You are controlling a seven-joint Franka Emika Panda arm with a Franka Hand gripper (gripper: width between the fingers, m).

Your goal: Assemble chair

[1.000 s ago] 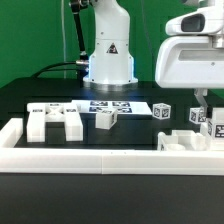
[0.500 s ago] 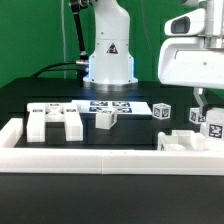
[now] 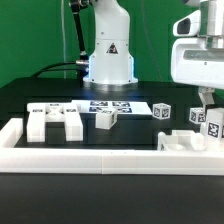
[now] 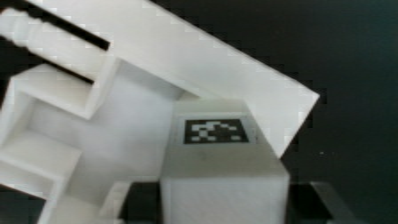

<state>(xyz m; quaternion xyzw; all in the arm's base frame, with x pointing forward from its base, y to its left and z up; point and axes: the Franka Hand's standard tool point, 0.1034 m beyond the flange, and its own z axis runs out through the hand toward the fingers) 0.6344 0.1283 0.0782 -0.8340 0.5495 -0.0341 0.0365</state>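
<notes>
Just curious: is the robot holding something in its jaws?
Yes, the wrist view shows a white tagged chair piece clamped between them.

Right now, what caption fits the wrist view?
Pincer shut on a tagged white chair post, bigger white piece behind.

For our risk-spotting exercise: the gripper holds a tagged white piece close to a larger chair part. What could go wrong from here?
1. The gripper grips the tagged piece near one end, so it may twist or slip in the jaws.
2. The piece is close to the larger white part; a slight misalignment could shove that part instead of joining it.
</notes>
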